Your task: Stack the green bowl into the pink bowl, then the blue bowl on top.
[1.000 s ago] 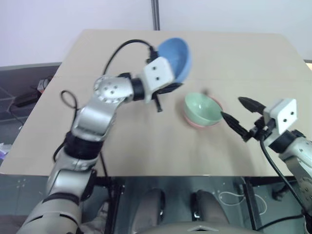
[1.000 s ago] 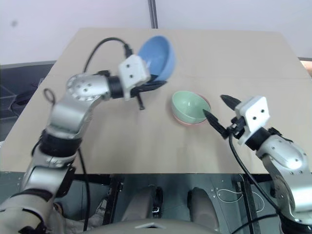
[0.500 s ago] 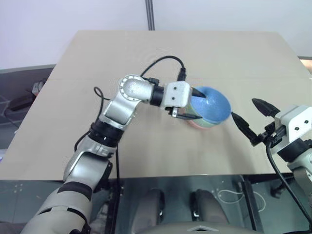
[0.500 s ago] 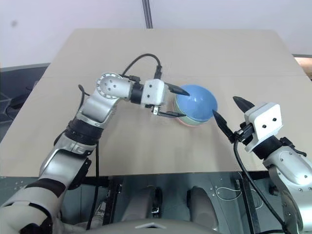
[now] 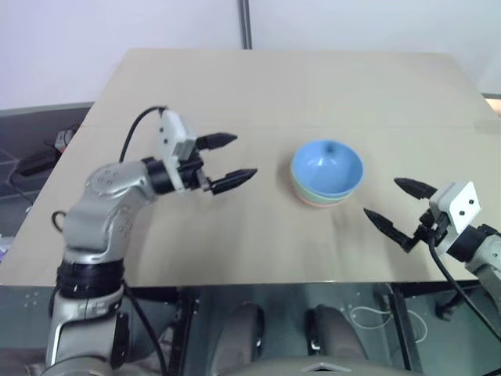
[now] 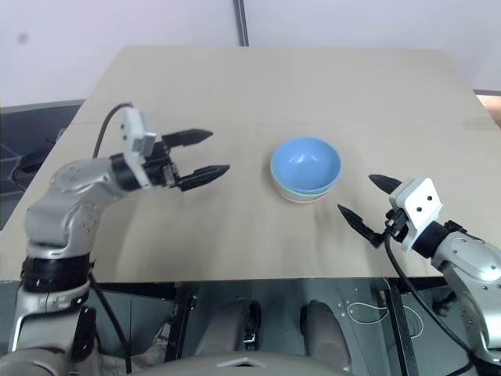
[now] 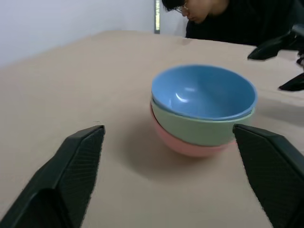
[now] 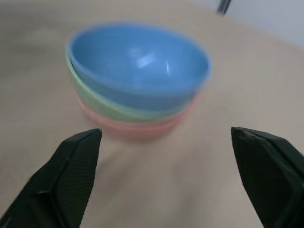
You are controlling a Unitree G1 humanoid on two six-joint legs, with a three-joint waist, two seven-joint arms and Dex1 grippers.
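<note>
Left hand (image 5: 228, 160) back, blue bowl (image 5: 327, 166) nested.

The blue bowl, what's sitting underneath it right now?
The blue bowl sits nested in the green bowl, which sits in the pink bowl. Just their outer walls show; their insides are covered.

A tan table (image 5: 235, 86) with a plain matte top takes up the middle of the scene, its far corners cut off at 11 and 1 o'clock. Behind it, from 10 to 2 o'clock, runs a pale, bare wall (image 5: 117, 23). A slim grey post (image 5: 246, 23) stands against it at 12 o'clock, just past the table's far edge. At 9 o'clock lies grey floor (image 5: 23, 133) with dark cables (image 5: 35, 160) on it. A person in dark clothing (image 7: 237, 21) leans over beyond the table's right edge. The light is soft and even.
</note>
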